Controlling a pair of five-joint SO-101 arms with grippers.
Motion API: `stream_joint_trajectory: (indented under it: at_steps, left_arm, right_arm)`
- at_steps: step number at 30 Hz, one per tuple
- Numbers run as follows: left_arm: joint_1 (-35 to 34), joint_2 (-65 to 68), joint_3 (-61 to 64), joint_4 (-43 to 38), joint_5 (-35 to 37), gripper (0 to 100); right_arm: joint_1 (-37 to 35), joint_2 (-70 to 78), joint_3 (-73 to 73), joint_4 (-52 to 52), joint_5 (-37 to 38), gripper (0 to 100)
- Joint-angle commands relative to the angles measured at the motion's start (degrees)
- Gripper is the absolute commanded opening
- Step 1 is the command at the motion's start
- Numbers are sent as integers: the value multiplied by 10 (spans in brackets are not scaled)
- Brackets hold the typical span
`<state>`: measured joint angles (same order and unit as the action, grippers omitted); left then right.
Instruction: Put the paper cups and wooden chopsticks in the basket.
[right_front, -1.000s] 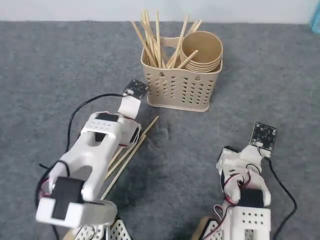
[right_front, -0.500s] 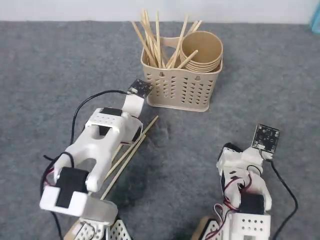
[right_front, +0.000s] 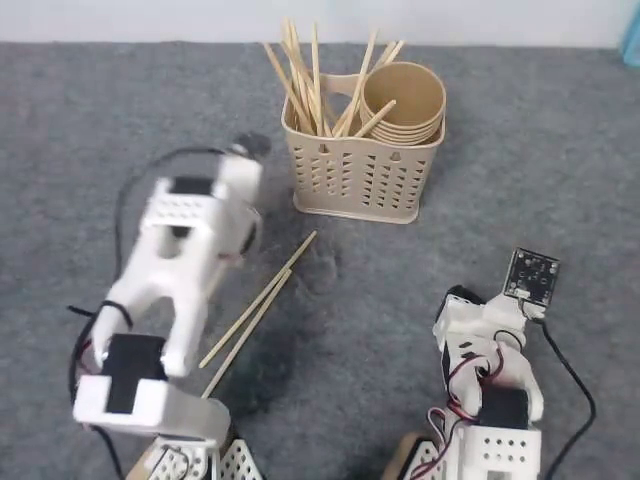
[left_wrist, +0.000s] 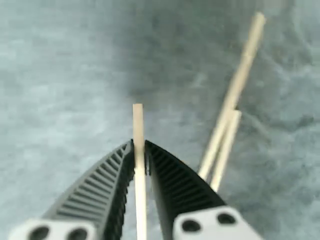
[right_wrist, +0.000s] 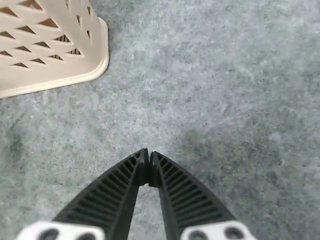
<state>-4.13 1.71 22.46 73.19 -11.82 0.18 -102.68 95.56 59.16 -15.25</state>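
A beige slotted basket (right_front: 350, 185) stands at the back of the grey carpet. It holds a stack of paper cups (right_front: 404, 97) and several upright wooden chopsticks (right_front: 315, 80). Two loose chopsticks (right_front: 262, 300) lie side by side on the carpet in front of the basket's left corner. My left gripper (left_wrist: 139, 146) is shut on a single chopstick (left_wrist: 138, 125), held above the carpet beside the two loose chopsticks (left_wrist: 234, 95). The left arm (right_front: 185, 250) hangs left of the basket. My right gripper (right_wrist: 149, 154) is shut with nothing in it, low over bare carpet near the basket's corner (right_wrist: 55, 55).
The right arm (right_front: 490, 340) sits folded at the front right, its wrist camera board (right_front: 531, 274) raised. Open carpet lies between the two arms and to the right of the basket. A pale wall edge runs along the back.
The left arm has risen and swung back and left, off the loose chopsticks, carrying one chopstick. The right arm has barely shifted.
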Motion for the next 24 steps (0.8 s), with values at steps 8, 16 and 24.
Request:
stream_joint_trajectory:
  at_steps: [8, 16, 24]
  left_arm:
    - [-72, -13, -203, 168, -11, 10]
    - [-76, -250, 7, 14, -17, 10]
    - [-76, -455, 116, -79, -12, 11]
  right_arm:
    - [8, -13, 10, 3, 13, 8]
    - [8, -13, 10, 3, 13, 8]
    - [8, -13, 10, 4, 13, 8]
